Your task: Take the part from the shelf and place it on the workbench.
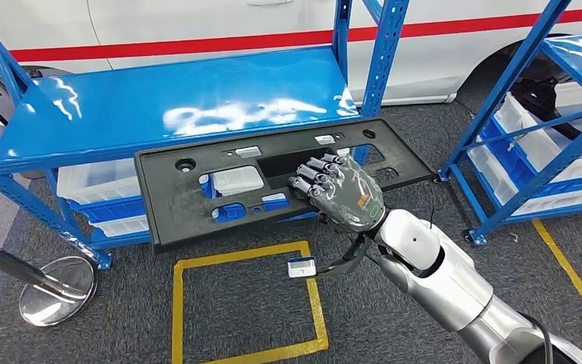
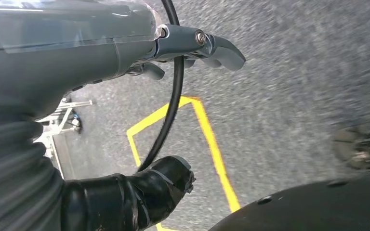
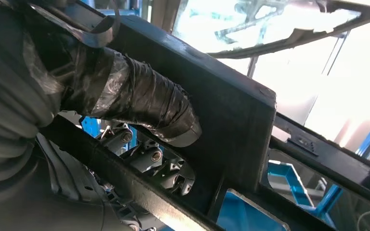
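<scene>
Item: black part point(image 1: 197, 199), a long flat plastic panel with cut-outs and holes; I saw it held off the front edge of the blue shelf point(image 1: 121, 106), its long axis running left to right across my head view, the right end sitting slightly farther back and higher, the broad face turned upward. Holder: right hand point(image 1: 339, 193), fingers laid over the top face right of centre; in the right wrist view the taped thumb point(image 3: 139, 103) pressed the panel's underside, so the hand gripped the part. Left hand point(image 2: 192, 45): seen in its wrist view above grey floor, fingers open, nothing in them. Surroundings: white bins point(image 1: 95, 182) on the lower shelf tier behind the panel; yellow floor square point(image 1: 246, 303) below it; chrome stanchion base point(image 1: 57, 288) at the left; second blue rack point(image 1: 546, 136) with bins at the right; white car with red stripe point(image 1: 220, 23) behind.
</scene>
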`<action>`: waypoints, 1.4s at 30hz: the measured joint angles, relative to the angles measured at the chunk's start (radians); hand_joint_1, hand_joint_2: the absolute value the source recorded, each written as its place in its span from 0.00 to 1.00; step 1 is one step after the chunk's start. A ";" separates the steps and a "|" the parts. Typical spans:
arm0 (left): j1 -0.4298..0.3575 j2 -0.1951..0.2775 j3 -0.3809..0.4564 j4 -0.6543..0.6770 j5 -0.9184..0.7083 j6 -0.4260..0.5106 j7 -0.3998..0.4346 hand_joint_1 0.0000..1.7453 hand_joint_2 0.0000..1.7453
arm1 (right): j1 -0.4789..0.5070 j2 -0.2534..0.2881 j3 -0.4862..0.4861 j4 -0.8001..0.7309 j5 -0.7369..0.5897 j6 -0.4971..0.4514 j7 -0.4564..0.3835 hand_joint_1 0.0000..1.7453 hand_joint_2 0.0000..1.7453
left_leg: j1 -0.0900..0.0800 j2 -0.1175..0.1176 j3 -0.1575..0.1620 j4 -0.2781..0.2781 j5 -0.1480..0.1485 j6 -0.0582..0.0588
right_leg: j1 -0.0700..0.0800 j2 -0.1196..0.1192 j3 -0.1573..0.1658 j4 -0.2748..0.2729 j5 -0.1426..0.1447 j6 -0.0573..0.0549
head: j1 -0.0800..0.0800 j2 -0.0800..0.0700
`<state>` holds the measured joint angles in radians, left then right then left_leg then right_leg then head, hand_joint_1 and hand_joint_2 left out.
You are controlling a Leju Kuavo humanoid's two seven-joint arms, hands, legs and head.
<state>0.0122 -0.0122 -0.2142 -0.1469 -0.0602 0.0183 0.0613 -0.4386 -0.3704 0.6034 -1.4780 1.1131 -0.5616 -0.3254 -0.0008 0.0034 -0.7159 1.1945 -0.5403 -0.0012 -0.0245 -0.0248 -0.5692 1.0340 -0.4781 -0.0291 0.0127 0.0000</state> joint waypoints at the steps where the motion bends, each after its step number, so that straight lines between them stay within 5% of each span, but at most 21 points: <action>1: 0.000 0.000 0.000 0.000 0.000 0.000 0.000 0.00 1.00 | 0.000 0.000 0.000 0.001 0.000 0.005 0.000 1.00 1.00 | 0.007 0.000 -0.009 0.057 -0.026 -0.007 | -0.001 -0.005 -0.015 0.001 0.012 0.002 | 0.000 0.000; 2: 0.000 0.000 0.000 0.000 0.000 0.000 0.000 0.00 1.00 | 0.000 0.000 0.000 0.001 0.000 0.009 0.000 1.00 1.00 | 0.013 0.001 -0.008 0.097 -0.029 -0.014 | -0.003 -0.011 -0.031 0.003 0.023 0.005 | 0.000 0.000; 4: -0.001 0.000 0.000 0.000 0.002 0.000 0.000 0.00 1.00 | -0.001 0.000 0.002 0.003 -0.003 0.019 -0.001 1.00 1.00 | 0.023 0.005 0.039 0.084 0.023 -0.025 | -0.010 -0.026 -0.063 0.010 0.044 0.014 | 0.000 0.000; 5: -0.003 0.000 0.000 0.000 0.003 0.000 -0.001 0.00 1.00 | -0.003 0.000 0.003 0.003 -0.006 0.025 -0.002 1.00 1.00 | 0.027 0.016 0.087 0.031 0.047 -0.029 | -0.013 -0.035 -0.076 0.015 0.052 0.020 | 0.000 0.000; 7: -0.007 0.001 -0.001 0.000 0.004 -0.002 -0.002 0.00 1.00 | -0.010 0.000 0.004 0.003 -0.015 0.036 -0.003 1.00 1.00 | 0.024 0.047 0.187 -0.107 0.042 -0.029 | -0.015 -0.052 -0.090 0.020 0.066 0.035 | 0.000 0.000; 9: -0.008 0.002 -0.001 0.000 0.005 -0.003 -0.002 0.00 1.00 | -0.017 -0.001 0.004 0.003 -0.023 0.043 -0.005 1.00 1.00 | 0.013 0.055 0.222 -0.182 0.020 -0.015 | -0.016 -0.074 -0.090 0.015 0.083 0.052 | 0.001 0.000; 11: -0.005 0.004 -0.001 0.000 0.005 -0.004 -0.003 0.00 1.00 | -0.022 -0.001 0.006 0.003 -0.031 0.048 -0.008 1.00 1.00 | 0.007 0.036 0.207 -0.194 0.039 0.008 | -0.019 -0.086 -0.089 0.007 0.095 0.068 | 0.001 0.000; 13: -0.005 0.005 -0.002 0.001 0.006 -0.006 -0.003 0.00 1.00 | -0.024 0.000 0.009 0.003 -0.039 0.054 -0.012 1.00 1.00 | 0.007 0.020 0.189 -0.203 0.069 0.031 | -0.022 -0.051 -0.103 0.042 0.043 0.073 | 0.001 0.000; 16: -0.006 0.005 -0.002 0.001 0.008 -0.007 -0.003 0.00 1.00 | -0.026 -0.003 0.011 0.006 -0.050 0.059 -0.013 1.00 1.00 | -0.001 -0.008 0.142 -0.203 0.110 0.050 | -0.011 0.012 -0.147 0.218 -0.099 0.063 | 0.002 0.000; 18: -0.003 0.006 -0.002 0.001 0.008 -0.007 -0.003 0.00 1.00 | -0.025 -0.004 0.012 0.008 -0.054 0.060 -0.014 1.00 1.00 | -0.012 -0.032 0.106 -0.197 0.135 0.055 | 0.002 0.021 -0.137 0.278 -0.107 0.050 | 0.002 0.000; 21: -0.003 0.002 -0.003 0.001 0.008 -0.007 -0.003 0.00 1.00 | -0.028 -0.004 0.014 0.009 -0.054 0.059 -0.014 1.00 1.00 | -0.025 -0.071 0.060 -0.184 0.167 0.056 | 0.023 0.057 -0.010 0.134 -0.051 0.009 | 0.001 0.000; 24: -0.003 -0.005 -0.004 0.000 0.008 -0.006 -0.003 0.00 1.00 | -0.034 -0.005 0.014 0.009 -0.056 0.059 -0.014 1.00 1.00 | -0.023 -0.104 0.039 -0.182 0.197 0.045 | 0.033 0.092 0.067 0.001 -0.061 -0.009 | 0.001 0.000; 27: 0.003 -0.002 -0.005 0.002 0.008 -0.005 -0.003 0.00 1.00 | -0.042 -0.002 0.014 0.009 -0.058 0.061 -0.014 1.00 1.00 | -0.022 -0.109 0.029 -0.186 0.201 0.026 | 0.026 0.057 0.061 -0.026 -0.029 -0.011 | 0.001 0.000; 30: 0.000 -0.003 -0.006 0.003 0.008 -0.004 -0.003 0.00 1.00 | -0.046 0.000 0.015 0.011 -0.060 0.064 -0.013 1.00 1.00 | -0.007 -0.034 -0.011 -0.062 0.070 -0.005 | 0.015 0.016 0.040 -0.044 0.008 -0.016 | -0.004 0.000; 32: 0.000 -0.003 -0.006 0.003 0.008 -0.004 -0.003 0.00 1.00 | -0.046 0.001 0.015 0.012 -0.061 0.065 -0.013 1.00 1.00 | 0.014 -0.014 -0.035 0.058 0.015 -0.031 | 0.010 -0.014 0.016 -0.041 0.025 -0.008 | -0.004 0.000; 34: -0.001 -0.003 -0.006 0.003 0.008 -0.003 -0.003 0.00 1.00 | -0.046 0.002 0.015 0.014 -0.061 0.066 -0.013 1.00 1.00 | 0.035 -0.005 -0.007 0.081 0.046 -0.056 | 0.000 -0.044 -0.010 -0.029 0.037 0.005 | -0.004 0.000; 36: -0.003 -0.004 -0.006 0.003 0.008 -0.003 -0.003 0.00 1.00 | -0.049 0.002 0.015 0.014 -0.061 0.067 -0.013 1.00 1.00 | 0.049 0.025 0.088 -0.025 0.084 -0.077 | -0.009 -0.071 -0.035 -0.011 0.045 0.020 | -0.005 0.000; 38: -0.005 -0.003 -0.006 0.002 0.008 -0.003 -0.003 0.00 1.00 | -0.053 0.002 0.014 0.014 -0.061 0.067 -0.013 1.00 1.00 | 0.044 0.057 0.166 -0.143 0.074 -0.071 | -0.012 -0.095 -0.052 0.004 0.052 0.037 | -0.003 0.000; 39: -0.004 -0.002 -0.006 0.002 0.008 -0.003 -0.004 0.00 1.00 | -0.054 0.002 0.014 0.014 -0.062 0.067 -0.013 1.00 1.00 | 0.037 0.062 0.178 -0.171 0.064 -0.061 | -0.012 -0.106 -0.056 0.005 0.057 0.047 | -0.002 0.000; 41: -0.002 -0.001 -0.007 0.003 0.008 -0.003 -0.004 0.00 1.00 | -0.054 0.006 0.015 0.015 -0.062 0.068 -0.013 1.00 1.00 | 0.029 0.042 0.164 -0.182 0.076 -0.027 | -0.016 -0.126 -0.057 0.002 0.069 0.066 | 0.001 0.000; 42: -0.002 -0.002 -0.007 0.003 0.008 -0.003 -0.004 0.00 1.00 | -0.054 0.008 0.016 0.016 -0.062 0.068 -0.014 1.00 1.00 | 0.028 0.033 0.158 -0.188 0.085 -0.013 | -0.020 -0.115 -0.060 0.006 0.060 0.072 | 0.001 0.000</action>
<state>0.0103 -0.0137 -0.2209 -0.1442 -0.0519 0.0156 0.0575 -0.4928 -0.3624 0.6197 -1.4623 1.0510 -0.4936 -0.3389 0.0274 0.0361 -0.5576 1.0065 -0.4555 -0.0146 -0.0447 -0.1397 -0.6293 1.0401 -0.4184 0.0432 0.0138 0.0000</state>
